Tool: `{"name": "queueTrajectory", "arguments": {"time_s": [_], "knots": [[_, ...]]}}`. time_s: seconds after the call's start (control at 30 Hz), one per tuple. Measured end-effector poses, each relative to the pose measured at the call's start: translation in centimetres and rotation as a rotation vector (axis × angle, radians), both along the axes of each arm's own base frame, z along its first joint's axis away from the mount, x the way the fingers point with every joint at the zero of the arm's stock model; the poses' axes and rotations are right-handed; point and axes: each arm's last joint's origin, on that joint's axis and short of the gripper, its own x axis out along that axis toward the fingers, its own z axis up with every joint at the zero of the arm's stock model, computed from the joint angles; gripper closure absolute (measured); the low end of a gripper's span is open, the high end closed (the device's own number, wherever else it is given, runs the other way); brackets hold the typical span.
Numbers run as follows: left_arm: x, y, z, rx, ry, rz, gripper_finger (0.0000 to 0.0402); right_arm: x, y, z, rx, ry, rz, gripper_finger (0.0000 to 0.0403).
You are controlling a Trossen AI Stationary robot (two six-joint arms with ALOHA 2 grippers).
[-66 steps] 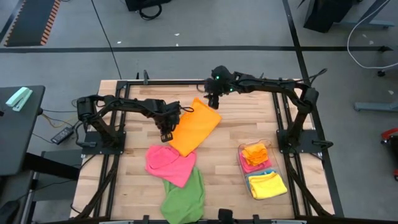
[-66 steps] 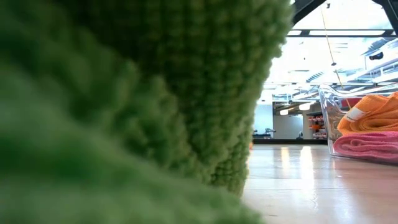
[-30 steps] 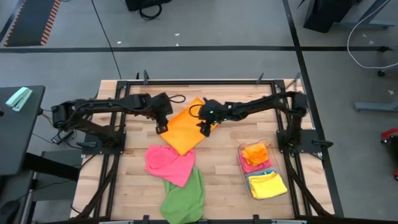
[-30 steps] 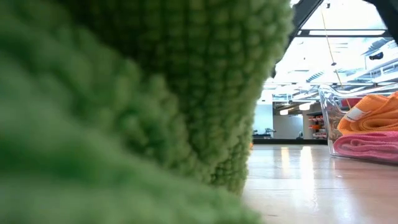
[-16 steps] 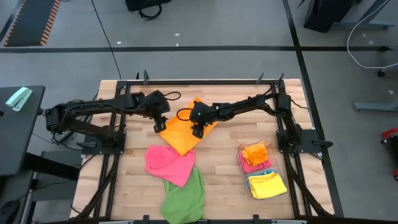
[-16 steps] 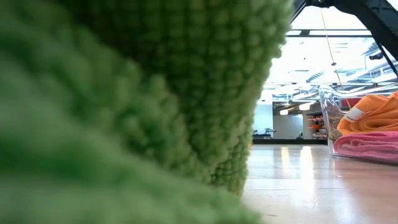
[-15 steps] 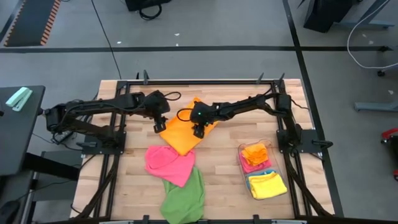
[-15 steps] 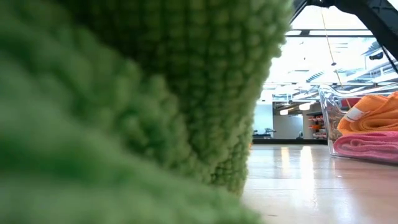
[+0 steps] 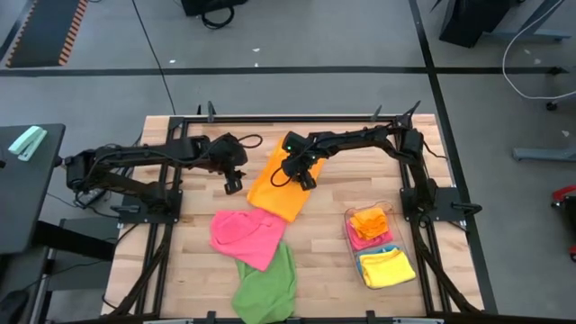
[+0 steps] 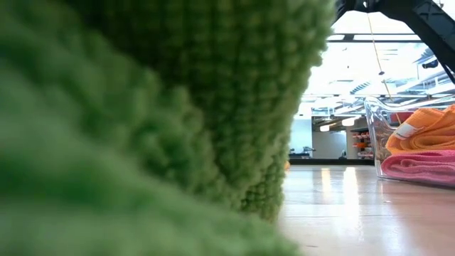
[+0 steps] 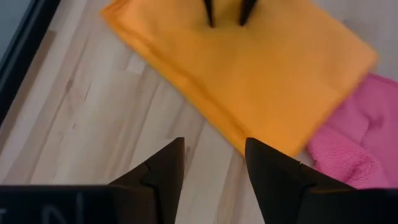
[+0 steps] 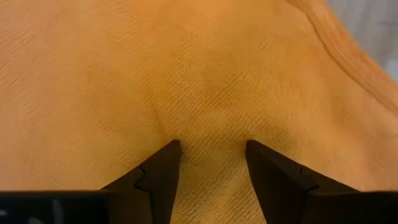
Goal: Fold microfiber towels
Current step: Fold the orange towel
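Note:
A folded orange towel lies flat on the table's middle. My right gripper stands over it, open, fingers pointing down onto the cloth. My left gripper hovers open over bare wood just left of the towel's left edge, touching nothing. A crumpled pink towel and a green towel lie nearer the front edge; the green one fills most of the low view. My right gripper sets its two spread fingertips on the orange towel's top layer, in its far half, coming from above and slanting. Small creases run together between the fingers. The towel lies flat on the table.
A clear bin at the right front holds folded orange, pink and yellow towels; it shows at the right of the low view. Black frame rails run along the table's edges. Bare wood lies between the orange towel and the bin.
My right gripper has gone a little toward the table's far right and rolled about its own line. The orange towel has turned about on the table under it: its near end has swung toward the right, so it lies more upright in the high view.

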Motion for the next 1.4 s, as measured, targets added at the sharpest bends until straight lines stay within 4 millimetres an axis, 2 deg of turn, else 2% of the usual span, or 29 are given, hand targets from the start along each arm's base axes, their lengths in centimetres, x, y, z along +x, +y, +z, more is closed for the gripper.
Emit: {"name": "queueTrajectory", "arguments": {"time_s": [0.1,0.2,0.33,0.43,0.57,0.77,0.9,1.13,1.4], "knots": [[0.2,-0.6,-0.1,-0.004,0.001,-0.021,0.0224,0.0,-0.4,0.5,-0.055,0.021,-0.018,0.0209],[0.4,-1.3,-0.1,0.001,-0.002,-0.06,0.0224,0.2,0.2,2.6,-0.071,0.024,-0.076,0.0209],[1.3,-2.5,0.0,0.044,-0.031,-0.188,0.0229,0.1,2.0,6.0,-0.049,-0.064,-0.078,0.0209],[1.7,-3.3,0.0,0.079,-0.043,-0.284,0.0228,0.0,3.5,6.8,-0.027,-0.079,-0.05,0.0209],[2.2,-4.0,-0.6,0.093,-0.018,-0.343,0.023,-0.1,4.8,7.8,0.022,-0.105,-0.103,0.0209],[3.6,-4.3,-3.0,0.071,0.082,-0.366,0.0232,-0.9,5.8,7.2,0.1,0.02,-0.19,0.0209],[4.5,-4.7,-4.9,0.068,0.147,-0.407,0.0235,-1.7,6.5,6.0,0.16,0.036,-0.175,0.0209],[5.6,-5.8,-7.3,0.172,0.252,-0.467,0.0245,-2.9,7.4,3.9,0.151,-0.044,-0.197,0.0209],[6.3,-7.1,-9.4,0.335,0.372,-0.625,0.0247,-2.9,7.9,3.3,0.15,-0.105,-0.197,0.0209]]}}
